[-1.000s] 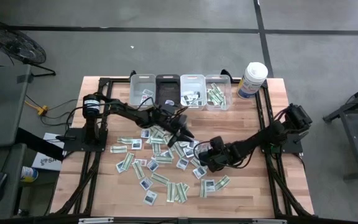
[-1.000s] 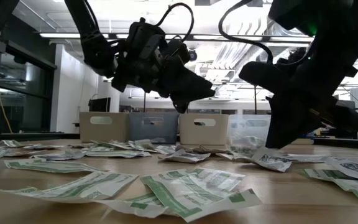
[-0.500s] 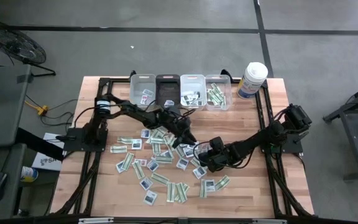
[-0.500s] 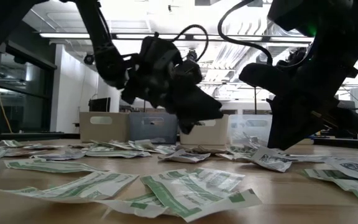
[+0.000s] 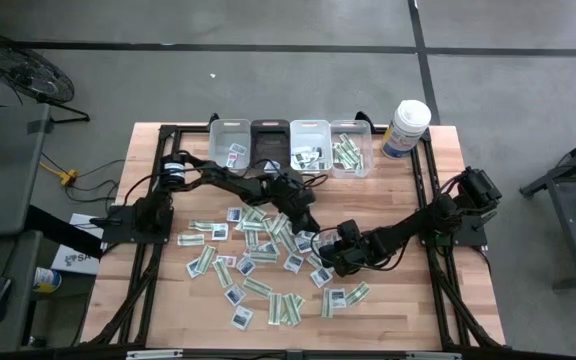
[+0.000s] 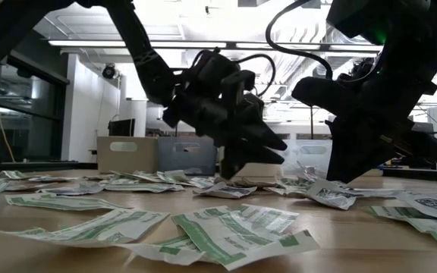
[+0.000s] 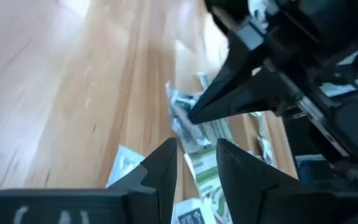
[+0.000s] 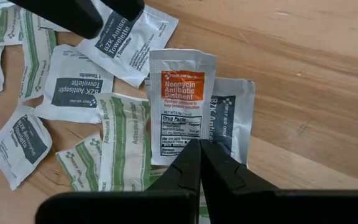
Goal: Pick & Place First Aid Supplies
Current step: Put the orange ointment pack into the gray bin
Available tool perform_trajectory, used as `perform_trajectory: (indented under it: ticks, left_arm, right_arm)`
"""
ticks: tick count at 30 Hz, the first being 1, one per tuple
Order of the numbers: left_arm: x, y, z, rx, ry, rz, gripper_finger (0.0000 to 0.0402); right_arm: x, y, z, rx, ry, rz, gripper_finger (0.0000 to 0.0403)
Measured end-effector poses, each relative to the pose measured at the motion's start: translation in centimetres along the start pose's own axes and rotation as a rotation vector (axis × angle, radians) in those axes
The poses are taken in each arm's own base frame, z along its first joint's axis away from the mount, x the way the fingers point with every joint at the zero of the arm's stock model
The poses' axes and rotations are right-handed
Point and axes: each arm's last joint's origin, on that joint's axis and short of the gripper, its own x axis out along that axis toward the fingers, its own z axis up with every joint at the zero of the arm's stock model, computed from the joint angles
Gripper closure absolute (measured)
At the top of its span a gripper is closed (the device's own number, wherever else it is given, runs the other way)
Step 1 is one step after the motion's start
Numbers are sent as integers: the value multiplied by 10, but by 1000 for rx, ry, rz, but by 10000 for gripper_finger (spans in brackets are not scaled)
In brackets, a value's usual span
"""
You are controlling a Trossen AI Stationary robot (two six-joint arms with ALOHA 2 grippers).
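1. The left hand [image 5: 306, 222] was low over the middle of the wooden surface [image 5: 408, 310], above the scattered first aid supplies [image 5: 258, 262]. In the left wrist view its two dark fingers [image 7: 160, 171] stood a little apart, with a narrow gap, and nothing was seen between them.

2. The right hand [image 5: 326, 252] was just beside the left one, near the right edge of the pile. Its fingers [image 8: 185, 171] were pressed together, holding a white packet with an orange label [image 8: 180, 102] by its end.

3. That orange-label packet was raised a little off the surface and partly over a white packet with dark-blue print [image 8: 232, 121]. Narrow green-and-white strips [image 8: 122, 146] lay next to it, some overlapping.

4. Most of the supplies were spread loose on the centre of the surface, between the two arms and toward the front edge.

5. Four small bins [image 5: 290, 147] stood in a row at the far edge. Three of them held some packets; in the dark one I could not tell.

6. A white canister [image 5: 406, 128] stood upright to the right of the bins.
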Motion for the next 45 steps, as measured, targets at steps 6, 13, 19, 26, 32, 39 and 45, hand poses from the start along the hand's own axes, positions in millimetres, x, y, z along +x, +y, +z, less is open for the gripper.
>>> perform_trajectory:
  ticks: [6,13,19,26,32,39,45]
  left_arm:
    - [0,-1,2,-14,1,6,291]
    - [10,-13,10,-7,2,80,291]
    - [17,-23,16,57,32,177,291]
    - [18,-25,15,75,45,216,291]
    - [29,-23,5,75,75,189,291]
    - [33,-22,3,82,80,168,291]
    - [34,-24,7,95,52,133,291]
  right_arm:
    - [0,0,0,0,-5,0,403]
    - [1,1,2,6,-8,10,403]
    - [1,1,3,7,-9,12,403]
    - [1,2,3,9,-9,16,403]
    - [2,2,4,-4,-17,24,403]
    - [2,3,4,-6,-21,32,403]
    - [2,4,4,-6,-18,33,403]
